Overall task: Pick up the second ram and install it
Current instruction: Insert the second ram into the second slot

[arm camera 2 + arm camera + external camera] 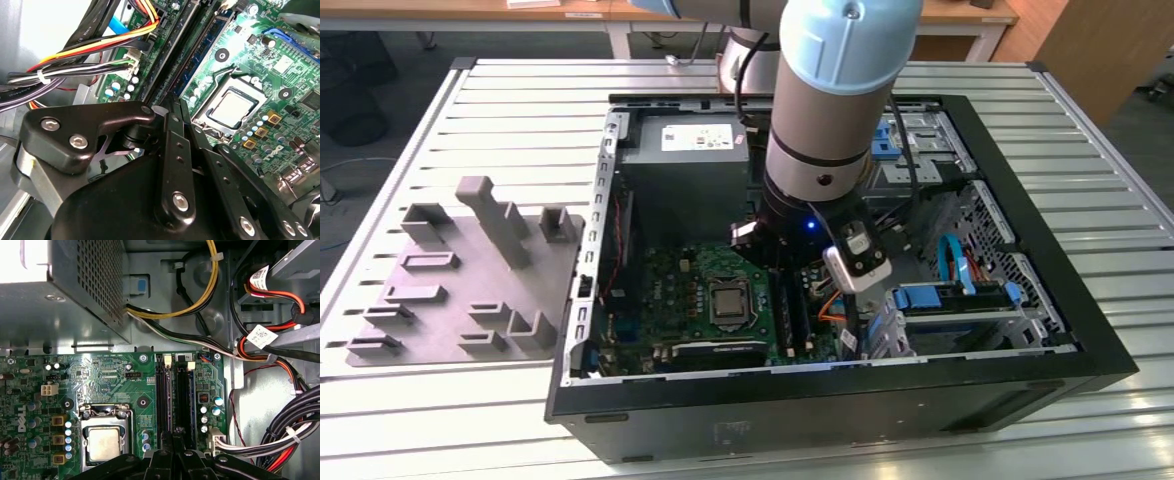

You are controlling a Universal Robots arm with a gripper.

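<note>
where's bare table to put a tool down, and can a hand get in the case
Bare table slats lie at the exterior view's right of the computer case, and between the grey fixture block and the far edge. Inside the case it is crowded: the arm stands over the motherboard, with cable bundles beside it.

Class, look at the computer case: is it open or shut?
Open: the computer case has its side uncovered, so the motherboard and power supply inside show.
</note>
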